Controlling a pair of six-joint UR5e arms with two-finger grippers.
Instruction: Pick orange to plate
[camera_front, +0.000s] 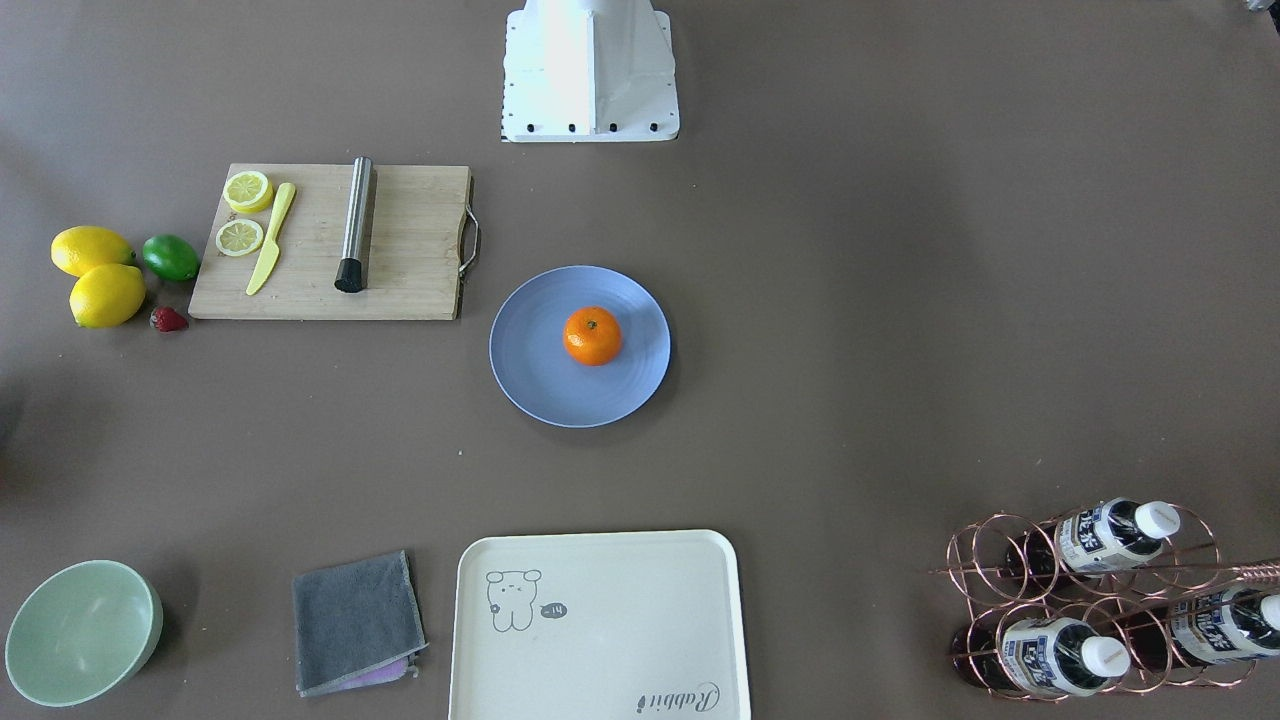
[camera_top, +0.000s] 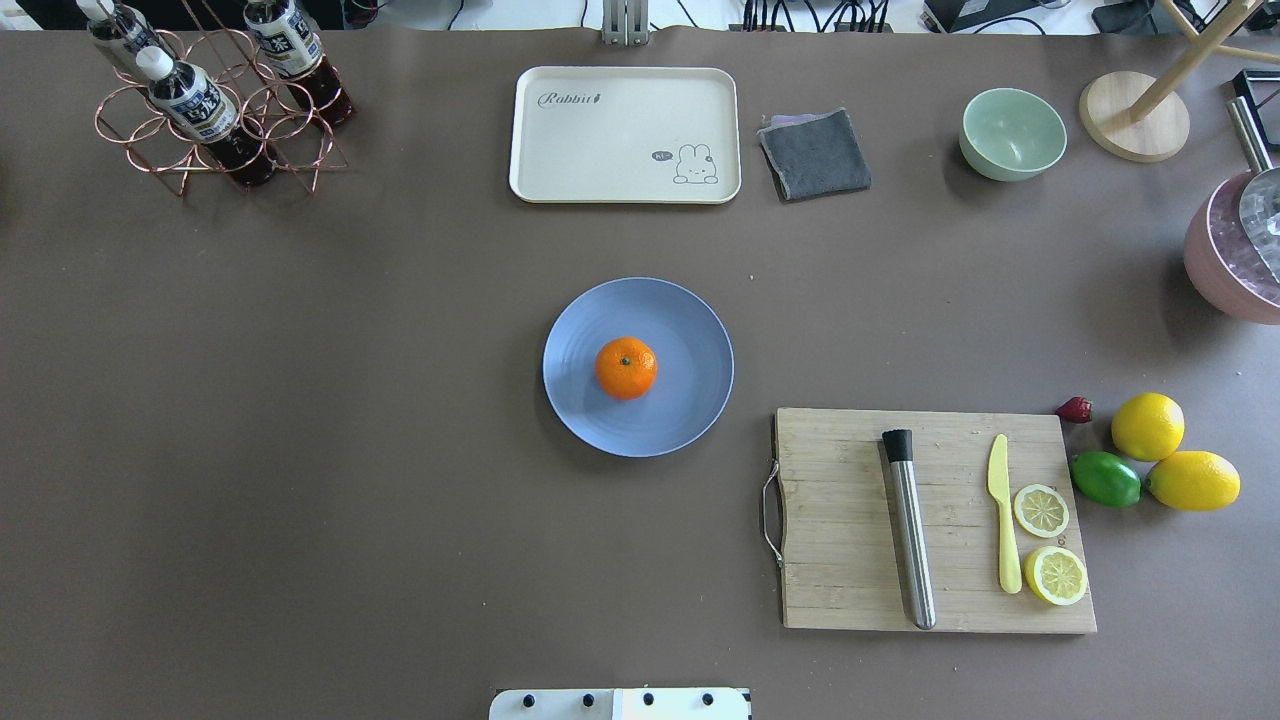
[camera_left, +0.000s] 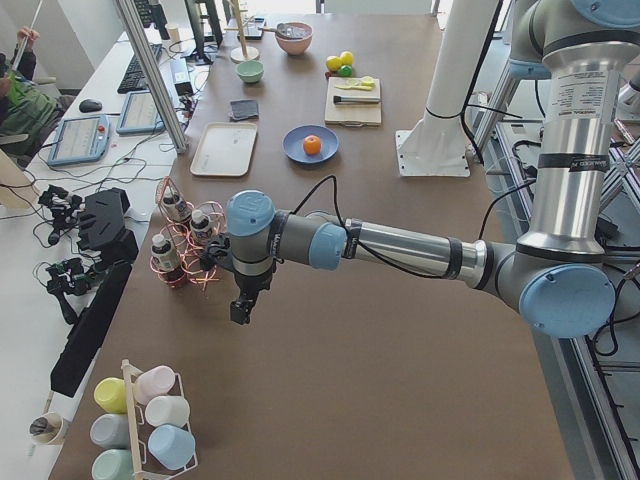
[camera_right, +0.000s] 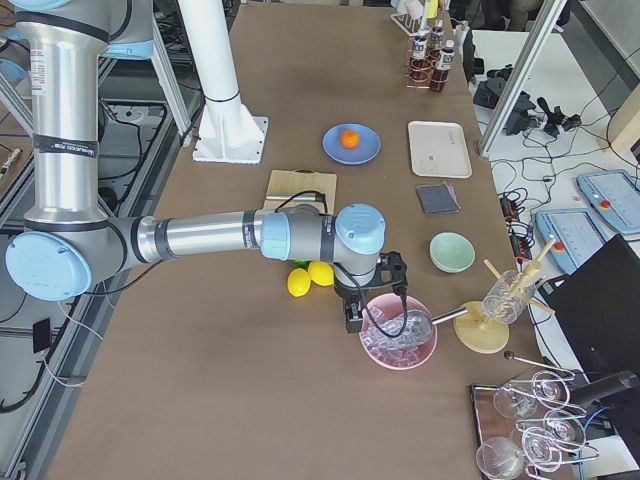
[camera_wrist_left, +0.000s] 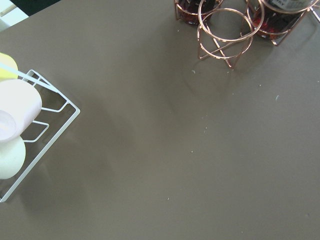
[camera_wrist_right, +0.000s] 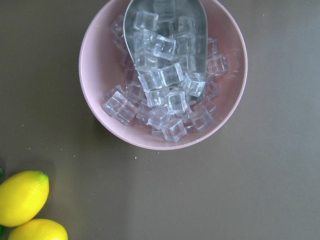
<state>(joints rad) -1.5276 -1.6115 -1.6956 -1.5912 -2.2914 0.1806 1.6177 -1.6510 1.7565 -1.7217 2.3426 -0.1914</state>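
Exterior left: left end effector (camera_left: 241, 314) visible

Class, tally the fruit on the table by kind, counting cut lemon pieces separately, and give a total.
Orange: 1
Whole lemons: 2
Cut lemon pieces: 2
Lime: 1
Strawberry: 1
Total: 7

**Left arm** (camera_left: 400, 247): the upper link stood upright, the elbow was bent and the forearm stretched out level. The wrist was turned so that the left end effector (camera_left: 241, 311) pointed straight down.

**Right arm** (camera_right: 200, 236): it held the same posture mirrored, with the upper link upright, the forearm level and the right end effector (camera_right: 353, 318) pointing down.

Both end effectors appeared only in the side views, small and dark. The right one's fingers were parted; whether the left one's were parted or closed could not be told.
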